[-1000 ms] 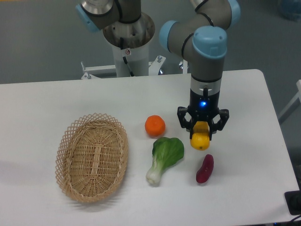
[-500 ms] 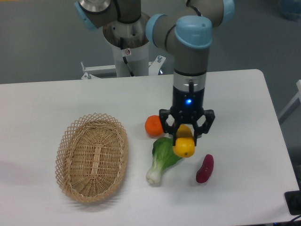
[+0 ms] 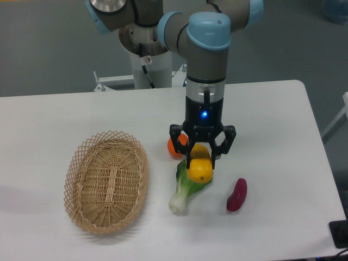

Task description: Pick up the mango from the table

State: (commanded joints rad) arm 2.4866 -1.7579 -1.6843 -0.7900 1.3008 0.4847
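Observation:
The glossy yellow mango [image 3: 200, 169] hangs in my gripper [image 3: 200, 157], whose fingers are shut on its upper end. It is held above the white table [image 3: 49, 119], over the leafy top of a green bok choy [image 3: 186, 187]. The gripper partly hides the round orange [image 3: 173, 148] behind it.
A woven wicker basket [image 3: 106, 180] lies on the left half of the table. A purple sweet potato [image 3: 237, 194] lies to the right of the bok choy. The robot's base column [image 3: 148, 54] stands behind the far table edge.
My gripper has carried the mango leftward, from beside the sweet potato to over the bok choy and in front of the orange. The other objects have not moved.

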